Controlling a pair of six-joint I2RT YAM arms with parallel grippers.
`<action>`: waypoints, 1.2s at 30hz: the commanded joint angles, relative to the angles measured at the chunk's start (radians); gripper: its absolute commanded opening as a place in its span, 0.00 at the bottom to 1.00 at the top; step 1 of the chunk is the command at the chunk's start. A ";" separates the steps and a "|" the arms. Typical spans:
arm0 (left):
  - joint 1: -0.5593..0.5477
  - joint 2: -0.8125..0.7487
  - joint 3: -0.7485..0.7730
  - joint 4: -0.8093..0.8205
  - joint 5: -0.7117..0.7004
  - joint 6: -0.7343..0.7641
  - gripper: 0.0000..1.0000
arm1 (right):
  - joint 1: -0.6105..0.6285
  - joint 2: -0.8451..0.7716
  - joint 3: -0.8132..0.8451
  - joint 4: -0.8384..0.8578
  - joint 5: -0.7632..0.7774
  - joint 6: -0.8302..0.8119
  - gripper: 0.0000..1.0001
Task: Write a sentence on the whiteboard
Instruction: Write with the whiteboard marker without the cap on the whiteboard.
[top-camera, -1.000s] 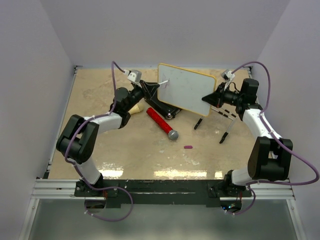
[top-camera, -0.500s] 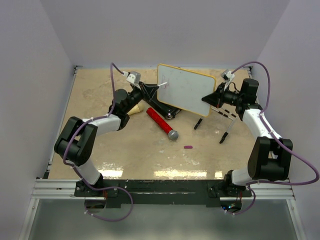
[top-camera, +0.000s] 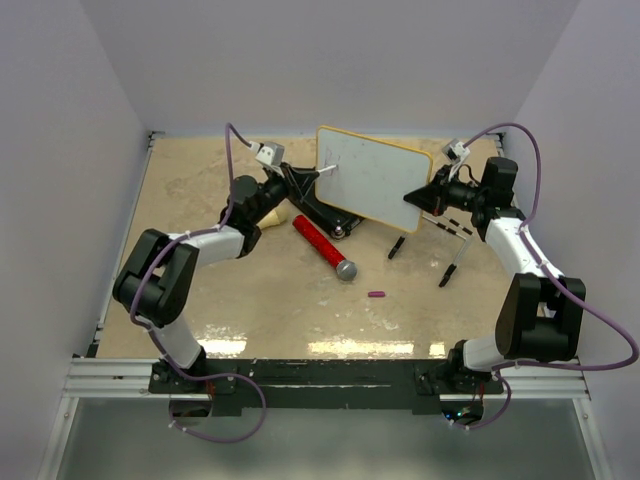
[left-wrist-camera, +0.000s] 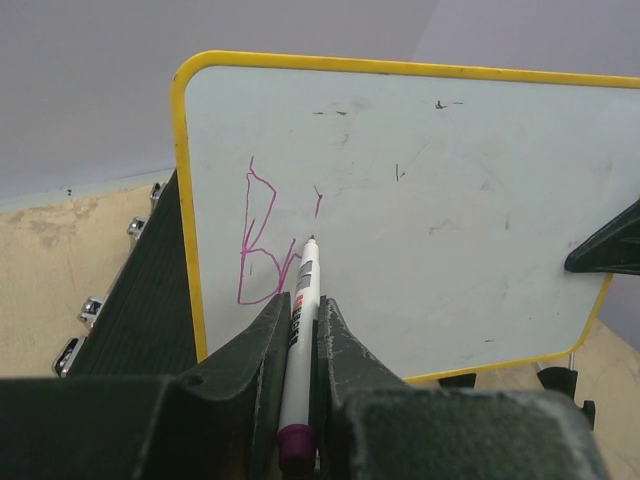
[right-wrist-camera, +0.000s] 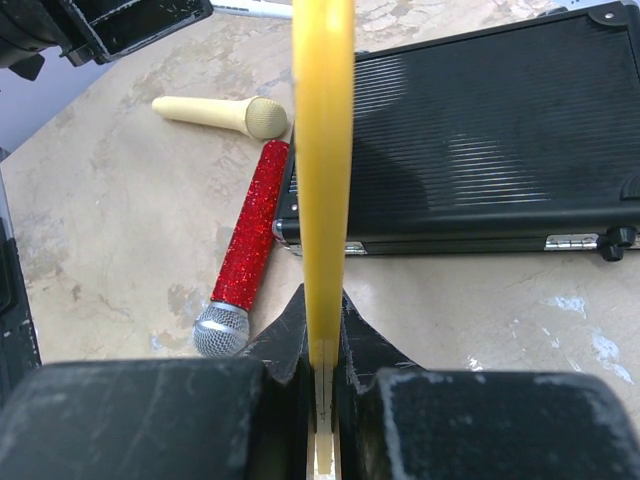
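Note:
The whiteboard, white with a thin yellow rim, is held up on edge above the table. My right gripper is shut on its right edge. My left gripper is shut on a white marker with a purple end. The marker's tip touches the board's left part. There the sentence stands as a magenta "B" and the start of a further letter.
A black case lies under the board. A red glitter microphone and a cream microphone lie on the table. Black clip feet and a small purple cap lie at the right.
The left arm shifted slightly while the marker stayed at the board's left part. The board and right gripper have not moved.

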 joint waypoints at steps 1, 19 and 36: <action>0.002 0.017 0.043 0.042 0.009 0.000 0.00 | 0.006 0.001 0.026 -0.003 -0.007 -0.023 0.00; 0.002 0.019 0.025 0.044 0.046 -0.010 0.00 | 0.006 0.001 0.026 -0.003 -0.007 -0.022 0.00; 0.009 0.059 -0.026 0.014 0.009 0.021 0.00 | 0.006 0.001 0.026 -0.003 -0.008 -0.022 0.00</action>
